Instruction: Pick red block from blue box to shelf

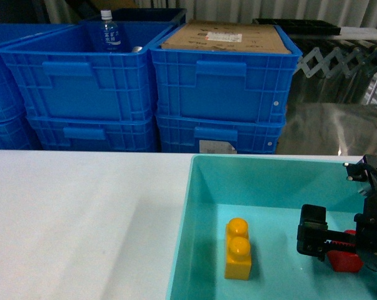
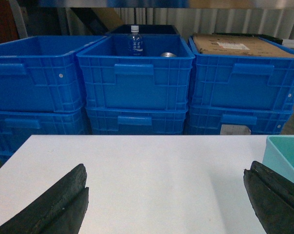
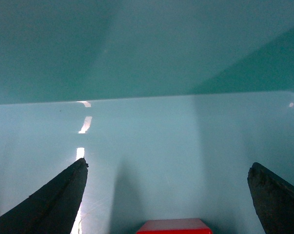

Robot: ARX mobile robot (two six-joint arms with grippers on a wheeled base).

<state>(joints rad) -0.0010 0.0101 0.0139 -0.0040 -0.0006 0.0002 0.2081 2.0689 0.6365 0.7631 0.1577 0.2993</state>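
Our right gripper (image 3: 168, 195) spread wide around the red block (image 3: 173, 225), not gripping it, low inside the blue box (image 1: 204, 164), yellow brick (image 1: 238, 249) to its left, our left gripper (image 2: 166, 200) wide open, empty, above the white table (image 2: 151, 165).

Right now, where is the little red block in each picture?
Head: the red block sits low on the right, inside the blue box, partly behind the right claw.
Left wrist: not in it; only a corner of the box shows at the right edge.
Right wrist: its top peeks in at the bottom middle, between the open claw fingers.
Shared landmark: the blue box.
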